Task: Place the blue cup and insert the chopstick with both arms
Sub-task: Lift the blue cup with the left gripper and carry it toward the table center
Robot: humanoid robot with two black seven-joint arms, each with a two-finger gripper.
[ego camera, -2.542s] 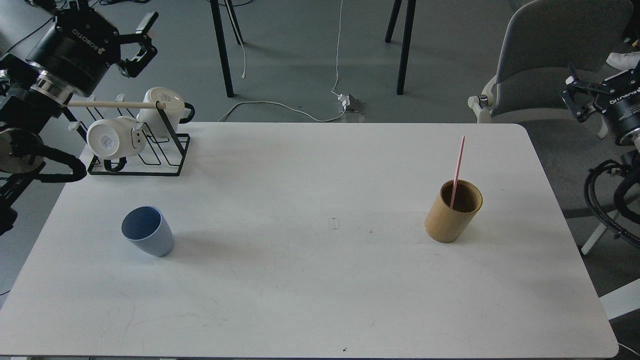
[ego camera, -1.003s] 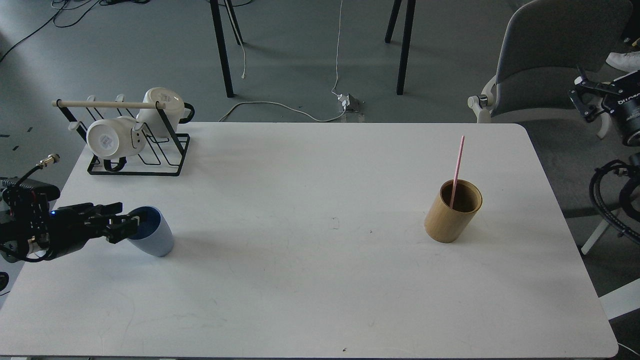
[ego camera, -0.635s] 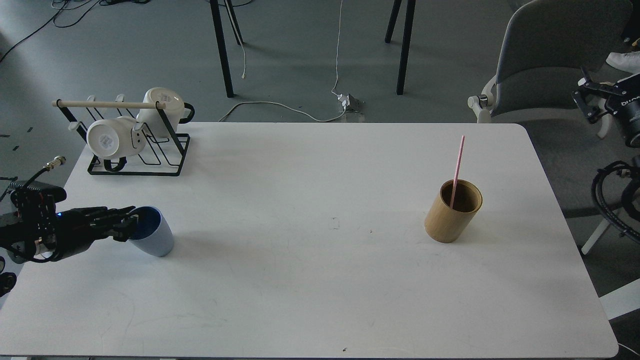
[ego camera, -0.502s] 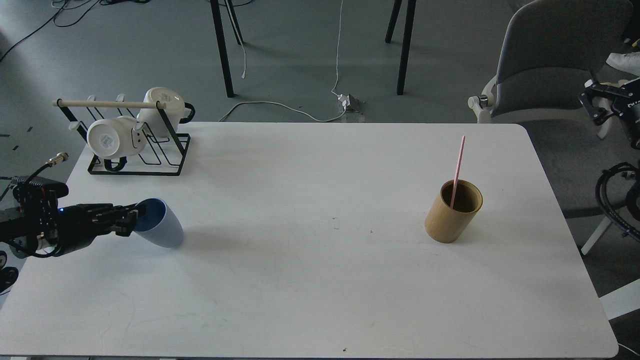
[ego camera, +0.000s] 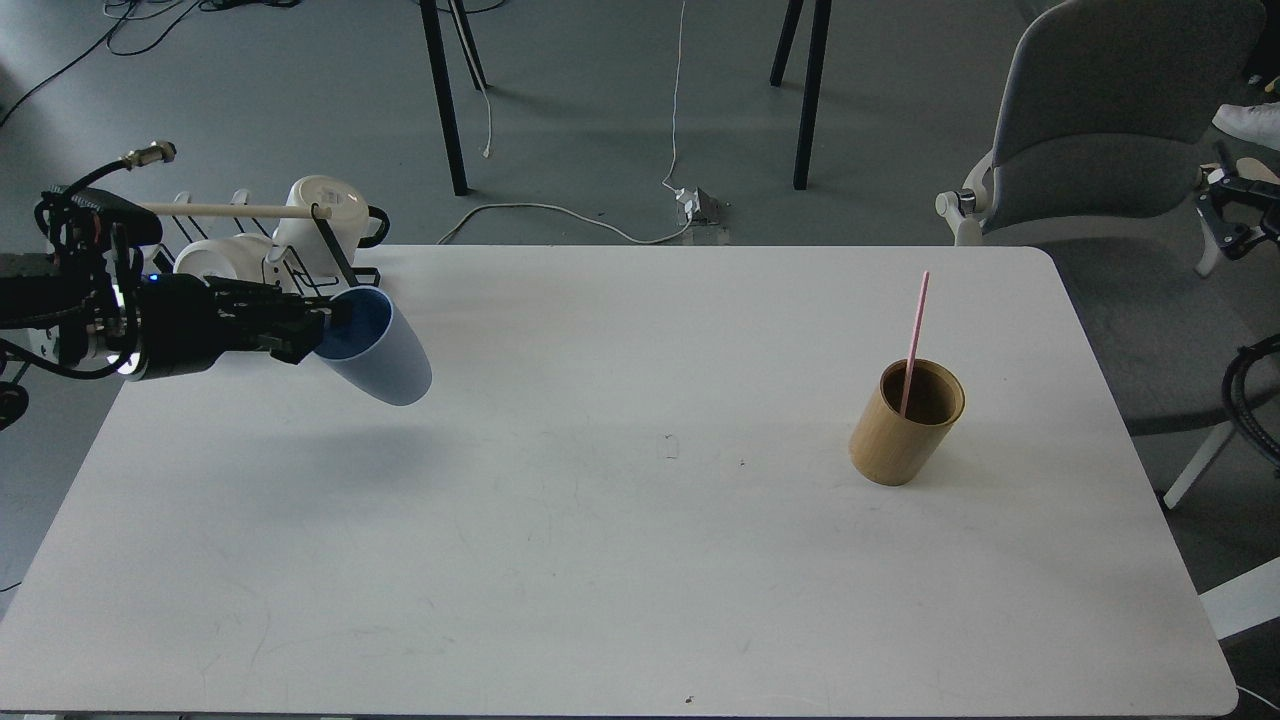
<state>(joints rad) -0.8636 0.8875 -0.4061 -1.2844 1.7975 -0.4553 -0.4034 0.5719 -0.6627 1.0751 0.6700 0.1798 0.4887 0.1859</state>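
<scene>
My left gripper (ego camera: 322, 328) is shut on the rim of the blue cup (ego camera: 385, 352) and holds it tilted in the air above the table's left part, its dark blue mouth toward the arm. The pink chopstick (ego camera: 913, 341) stands leaning in the tan bamboo cylinder (ego camera: 903, 424) on the right of the white table (ego camera: 640, 560). My right gripper (ego camera: 1235, 210) shows only at the far right edge, off the table beside the chair; I cannot tell whether its fingers are open or shut.
A black wire rack (ego camera: 340, 262) with a cream wooden rod and white mugs (ego camera: 320, 215) stands at the back left corner, just behind the lifted cup. A grey chair (ego camera: 1100, 120) stands past the back right corner. Cables lie on the floor.
My left gripper came down to the cup, closed on its rim, tipped it and lifted it up and to the right off the table. My right gripper drifted toward the right edge.
</scene>
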